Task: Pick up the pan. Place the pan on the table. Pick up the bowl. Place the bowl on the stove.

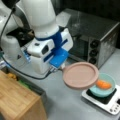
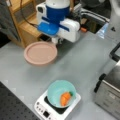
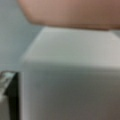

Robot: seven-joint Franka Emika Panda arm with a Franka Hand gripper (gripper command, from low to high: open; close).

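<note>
My gripper [image 1: 60, 68] is shut on the short white handle of the dusty-pink pan [image 1: 80, 75] and holds it level high above the grey table [image 1: 65, 102]. In a front view the gripper [image 2: 57, 40] sits just under the blue-and-white wrist, with the pan [image 2: 40, 53] at its left. In the wrist view the white gripper finger fills most of the picture, with the pan [image 3: 72, 12] along the top. The light-teal bowl [image 1: 98, 93] stands on the white stove [image 1: 110, 105], also in the other front view as bowl [image 2: 56, 93] on stove [image 2: 42, 107].
An orange carrot [image 1: 103, 84] lies in the bowl. A steel toaster oven [image 1: 95, 37] stands behind the stove, at the right edge in a front view [image 2: 110, 90]. A light wooden board [image 1: 17, 100] is at the left, and a wooden shelf unit [image 2: 22, 25] stands behind the arm.
</note>
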